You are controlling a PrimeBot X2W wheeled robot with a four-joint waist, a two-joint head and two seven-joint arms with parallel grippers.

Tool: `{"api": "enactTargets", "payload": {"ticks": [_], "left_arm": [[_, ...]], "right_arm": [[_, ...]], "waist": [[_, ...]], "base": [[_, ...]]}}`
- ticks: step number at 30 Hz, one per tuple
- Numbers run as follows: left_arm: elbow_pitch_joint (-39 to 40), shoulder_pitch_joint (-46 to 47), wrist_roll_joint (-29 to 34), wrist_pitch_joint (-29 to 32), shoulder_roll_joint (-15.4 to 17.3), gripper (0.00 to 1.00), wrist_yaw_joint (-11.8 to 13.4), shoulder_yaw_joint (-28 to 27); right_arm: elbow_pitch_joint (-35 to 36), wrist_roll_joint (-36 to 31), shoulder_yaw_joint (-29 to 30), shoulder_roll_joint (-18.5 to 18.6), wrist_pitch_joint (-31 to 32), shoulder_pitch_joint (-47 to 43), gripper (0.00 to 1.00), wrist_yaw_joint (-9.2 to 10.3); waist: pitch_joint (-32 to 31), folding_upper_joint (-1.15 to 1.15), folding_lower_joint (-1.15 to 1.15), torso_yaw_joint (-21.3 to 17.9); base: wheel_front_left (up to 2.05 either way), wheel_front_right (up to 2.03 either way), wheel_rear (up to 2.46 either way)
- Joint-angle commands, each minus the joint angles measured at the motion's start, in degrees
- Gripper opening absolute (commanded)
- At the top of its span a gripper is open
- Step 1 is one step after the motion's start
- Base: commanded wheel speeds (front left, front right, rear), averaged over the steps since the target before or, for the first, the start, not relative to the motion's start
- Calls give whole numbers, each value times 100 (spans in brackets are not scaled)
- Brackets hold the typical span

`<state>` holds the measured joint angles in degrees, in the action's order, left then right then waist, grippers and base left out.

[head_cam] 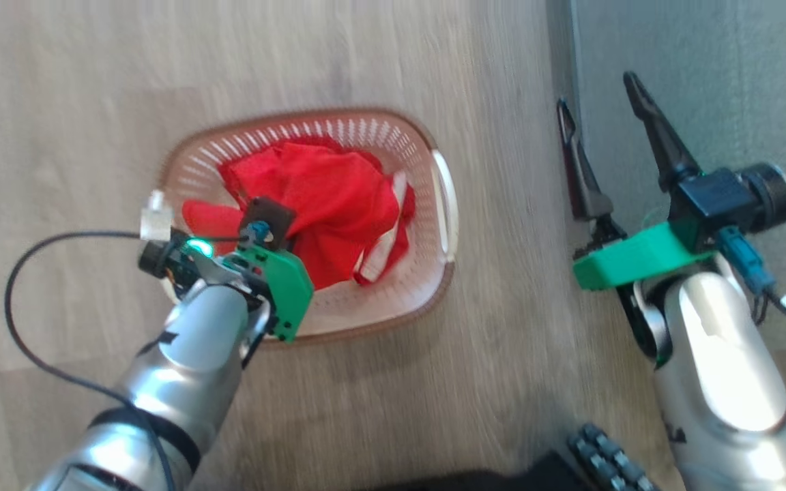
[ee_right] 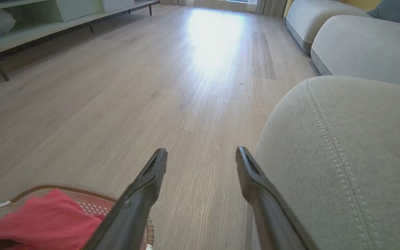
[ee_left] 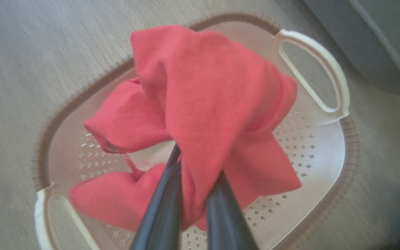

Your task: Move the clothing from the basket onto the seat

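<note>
Red, white-trimmed clothing hangs bunched, seemingly raised, pinched by the left pincer above the basket; right pincer spread.

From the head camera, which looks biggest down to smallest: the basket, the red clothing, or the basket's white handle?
1. Basket, the largest.
2. Clothing, which lies within the basket's rim.
3. Handle, a thin strip along the basket's side.

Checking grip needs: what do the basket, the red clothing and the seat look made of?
The basket: likely moulded plastic, matte cream, punched holes. The clothing: soft red fabric, it folds and drapes. The seat: matte grey-green upholstery fabric, stitched seams show.
</note>
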<state>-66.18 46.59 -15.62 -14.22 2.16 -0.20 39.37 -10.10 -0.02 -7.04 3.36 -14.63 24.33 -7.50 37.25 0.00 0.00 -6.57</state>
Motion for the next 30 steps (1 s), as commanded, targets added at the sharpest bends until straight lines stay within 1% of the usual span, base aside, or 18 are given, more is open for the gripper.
{"api": "enactTargets", "payload": {"ticks": [1,6,11,13,14,20,24,30], "left_arm": [[338,-208,-139,-71,73,0,93,-72],[1268,-600,-178,-75,73,0,393,-295],[2162,-1124,-30,-76,137,0,539,-743],[2513,-1350,56,-77,171,0,571,-925],[2513,-1350,56,-77,171,0,571,-925],[3589,-1990,326,-77,222,0,633,-1495],[4281,-2375,481,-77,218,0,619,-1864],[5104,-2828,608,-77,175,0,590,-2429]], "right_arm": [[73,-21,-64,21,-37,-312,100,1],[-80,-14,-57,114,-37,-511,100,1],[-209,28,-94,141,-37,-701,100,1],[-258,49,-112,137,-37,-792,100,1],[-258,49,-112,137,-37,-792,100,1],[-341,110,-155,122,-37,-1089,100,1],[-358,138,-173,115,-37,-1305,100,1],[-364,185,-256,109,-37,-1565,100,1]], "waist": [[-667,0,0,388],[-1290,0,0,674],[-1878,0,0,842],[-2107,0,0,884],[-2107,0,0,884],[-2668,0,0,948],[-2958,0,0,971],[-3249,0,0,950]], "base": [[0,0,0],[0,0,0],[0,0,0],[0,0,0],[0,0,0],[0,0,0],[0,0,0],[0,0,0]]}}
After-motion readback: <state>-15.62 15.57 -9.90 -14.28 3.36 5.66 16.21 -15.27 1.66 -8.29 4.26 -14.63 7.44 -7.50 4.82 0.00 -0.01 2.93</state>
